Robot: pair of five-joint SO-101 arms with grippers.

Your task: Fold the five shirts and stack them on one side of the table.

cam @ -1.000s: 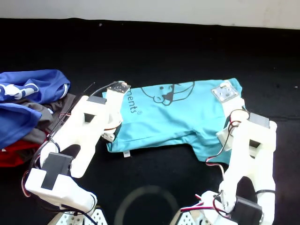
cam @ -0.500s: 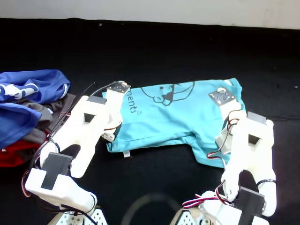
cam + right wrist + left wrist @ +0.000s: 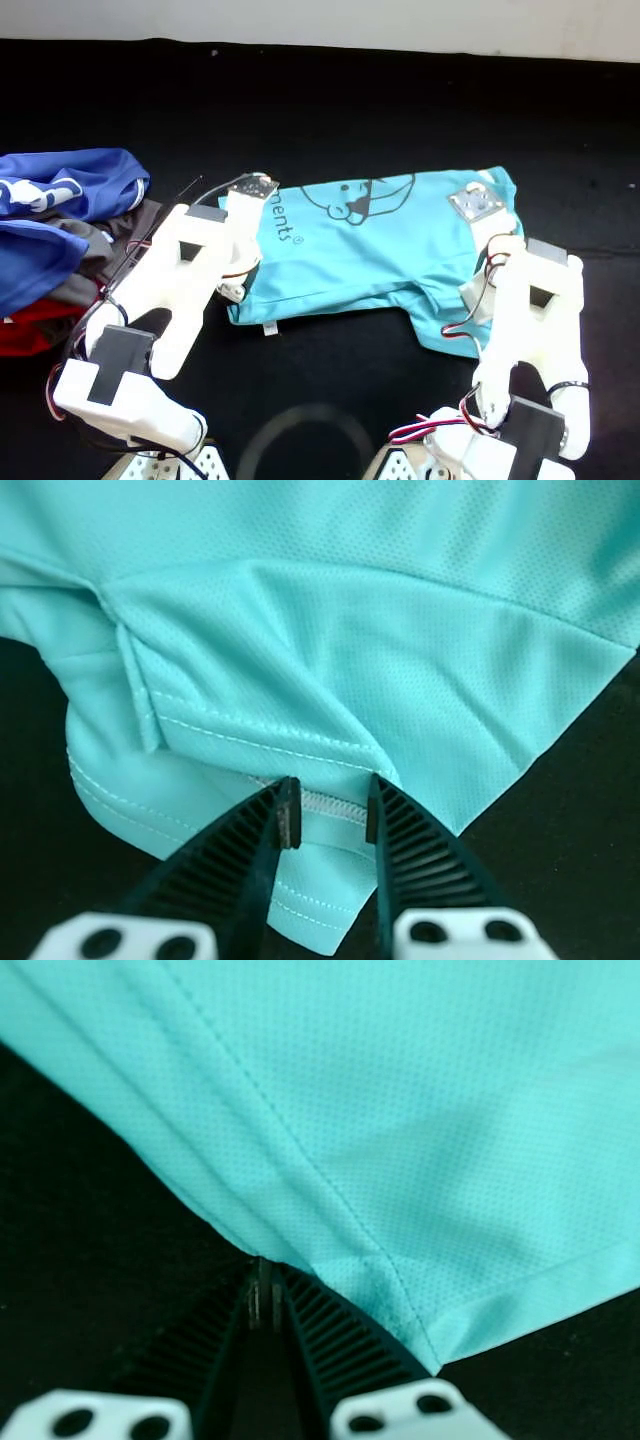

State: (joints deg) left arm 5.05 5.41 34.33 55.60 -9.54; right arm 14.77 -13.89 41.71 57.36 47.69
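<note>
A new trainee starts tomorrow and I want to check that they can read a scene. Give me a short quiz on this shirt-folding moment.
1. True or false: the right end effector is shut tight on the teal shirt.
2. Where does the pile of unfolded shirts lie? A beside the left arm; B beside the right arm; C on the teal shirt.
3. Fill in: the left end effector is ____ at the teal shirt's edge.

Key: 1 false: it is open, with its jaws either side of the hem. 2 A. 3 shut.
</note>
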